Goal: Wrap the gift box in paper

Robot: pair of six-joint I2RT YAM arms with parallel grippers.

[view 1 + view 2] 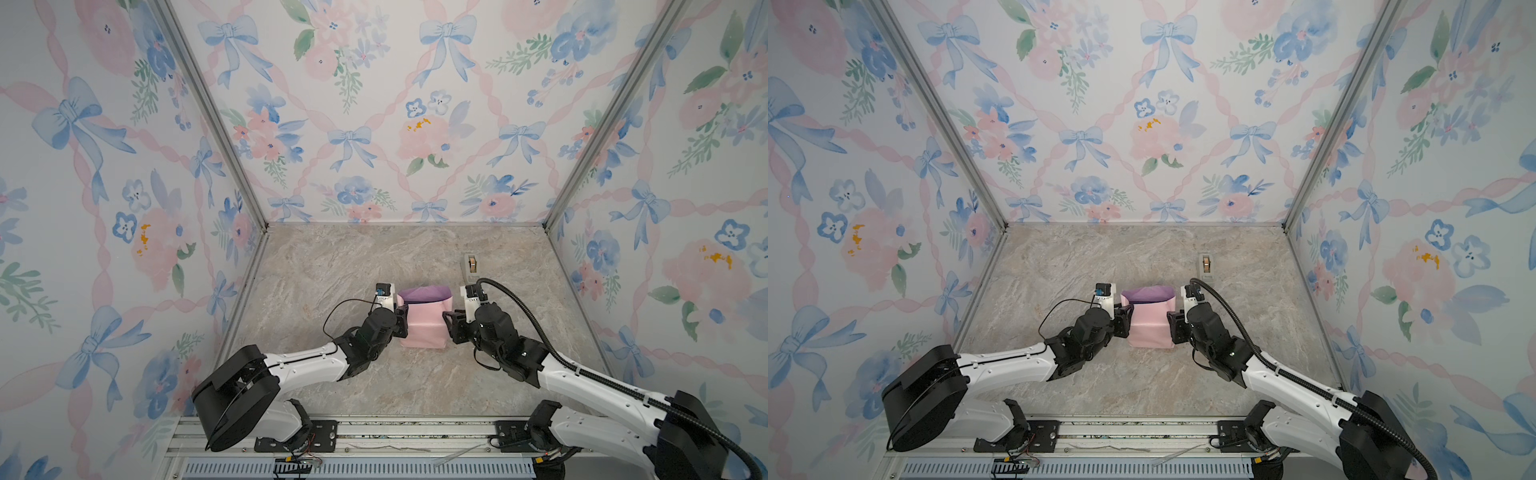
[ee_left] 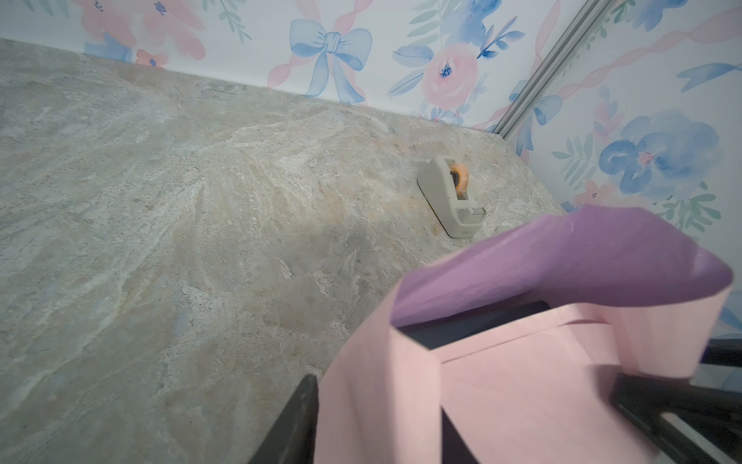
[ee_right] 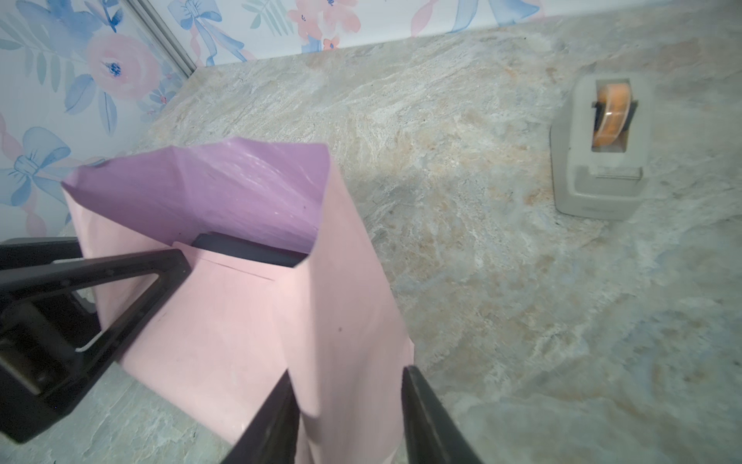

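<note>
A small dark gift box (image 3: 249, 251) sits inside a sleeve of paper (image 1: 424, 324), directly between the two sets of jaws. Only a thin dark strip of the box shows at the sleeve's open mouth. The paper is pale pink outside and lilac inside. It wraps over the box, and an overlapping edge runs across its upper face. The end pointing away from both arms stands open and extends well past the box.

The left gripper (image 1: 402, 320) is against one side of the sleeve and the right gripper (image 1: 451, 324) against the opposite side. In the right wrist view, the right gripper (image 3: 347, 371) has its jaws partly apart, with the sleeve's side wall running between them. It is not clear whether they pinch it or only bracket it. The fingers of the left gripper flank the opposite side wall near the mouth. Its grip cannot be judged either.

A beige tape dispenser (image 1: 471, 262) stands beyond the right jaws on the marbled table (image 1: 353, 266), apart from the paper.

The sleeve stage looks complete, and the ends appear to be the step in hand. The next move probably calls for creasing the open mouth's side walls inward against the box. The remaining flaps would then be folded flat without crushing the thin sheet, and tape fetched.
</note>
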